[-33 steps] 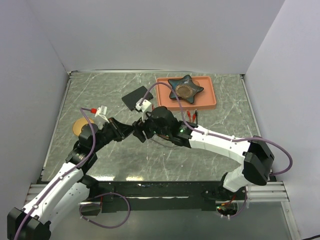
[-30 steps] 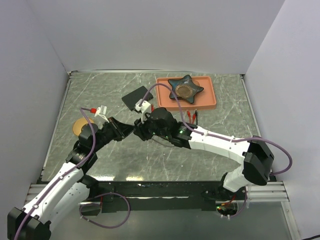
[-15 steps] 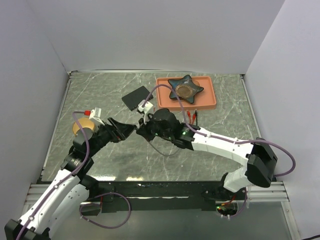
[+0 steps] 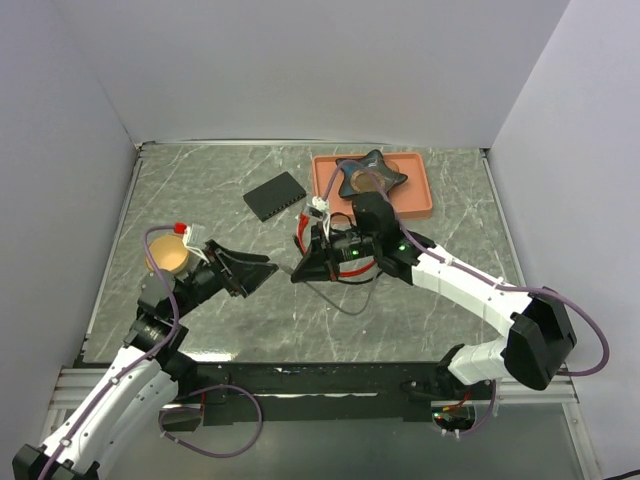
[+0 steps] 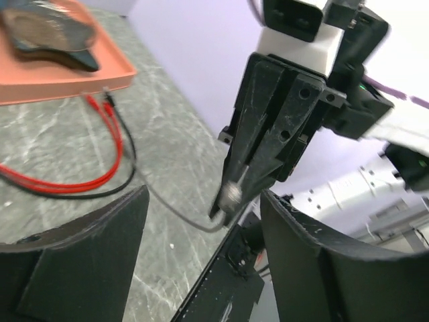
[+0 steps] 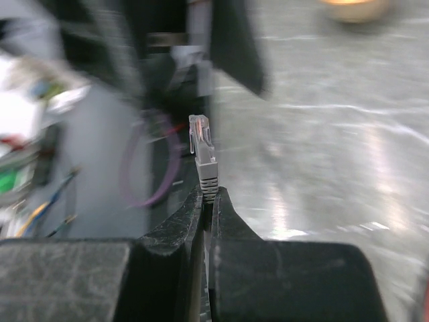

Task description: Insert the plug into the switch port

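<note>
The plug (image 6: 203, 154) is a grey cable end with a clear tip, and it sticks out past my right gripper (image 6: 209, 194), which is shut on its ribbed boot. From above, the right gripper (image 4: 297, 272) hangs over the table's middle, pointing left. The grey cable (image 4: 340, 305) loops back under it. My left gripper (image 4: 260, 277) faces it a short way off, open and holding nothing. Through the left wrist camera, the left gripper (image 5: 201, 228) frames the plug (image 5: 232, 193). The switch (image 4: 274, 196), a flat black box, lies behind them, apart from both grippers.
An orange tray (image 4: 420, 200) at the back holds a dark star-shaped dish (image 4: 370, 177). Red and black wires (image 4: 385, 235) lie in front of the tray, under the right arm. A tan round dish (image 4: 168, 258) sits by the left arm.
The grippers met in the middle; the right one shut on the plug and the left one opened and let go. The left arm rose a little and the right arm shifted slightly right.
</note>
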Robot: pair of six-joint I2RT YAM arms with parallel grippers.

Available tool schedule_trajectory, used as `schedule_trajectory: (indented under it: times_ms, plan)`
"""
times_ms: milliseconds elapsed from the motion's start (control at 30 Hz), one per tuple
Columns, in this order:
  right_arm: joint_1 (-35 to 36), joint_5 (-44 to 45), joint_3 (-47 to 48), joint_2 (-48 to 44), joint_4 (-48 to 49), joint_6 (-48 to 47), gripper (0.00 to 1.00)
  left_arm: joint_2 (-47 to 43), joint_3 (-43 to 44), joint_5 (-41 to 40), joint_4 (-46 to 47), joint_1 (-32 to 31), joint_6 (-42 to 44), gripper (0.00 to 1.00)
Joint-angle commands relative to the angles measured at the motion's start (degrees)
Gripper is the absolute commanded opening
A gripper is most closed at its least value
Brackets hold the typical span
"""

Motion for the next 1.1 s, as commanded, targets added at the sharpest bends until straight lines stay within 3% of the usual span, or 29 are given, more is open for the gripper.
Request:
schedule_trajectory:
  times_ms: [0, 300, 633, 833, 867, 900, 933, 1033, 1067]
  plan:
    - [0.2, -13.1, 2.0, 0.5, 3.0, 1.8, 0.0, -0.7, -1.7, 6.9, 11.5, -0.3, -1.0, 0.7]
    - [0.2, -11.1, 2.1, 1.9, 4.5, 4.3, 0.0, -0.7, -1.0, 6.8, 10.9, -1.6, -0.4, 0.54]
    - [0.2, -9.4, 1.6, 2.3, 7.8, 7.4, 0.0, 3.1, 0.6, 4.1, 8.6, -4.7, 1.8, 0.49]
    - [0.7, -9.1, 2.9, 3.9, 5.3, 6.4, 0.0, 4.3, 1.6, -0.6, 6.4, -6.3, 2.7, 0.26]
    - [0.8, -8.8, 3.1, 4.0, 4.5, 6.0, 0.0, 3.9, 1.6, -1.6, 6.0, -6.4, 2.6, 0.19]
    - [0.9, -8.4, 3.2, 4.1, 3.8, 5.7, 0.0, 3.3, 1.4, -2.0, 6.1, -6.4, 2.5, 0.06]
    - [1.3, -7.4, 3.3, 4.2, 3.1, 5.0, 0.0, 3.0, 1.3, -2.8, 6.4, -6.5, 1.9, 0.01]
    - [2.5, -2.3, 4.3, 3.6, -0.6, 2.7, 0.21, 1.5, 1.4, -4.5, 6.0, -6.6, 1.0, 0.01]
    - [2.9, -0.3, 4.5, 2.7, -1.7, 2.0, 0.34, 0.8, 1.5, -4.8, 5.2, -6.6, 0.6, 0.01]
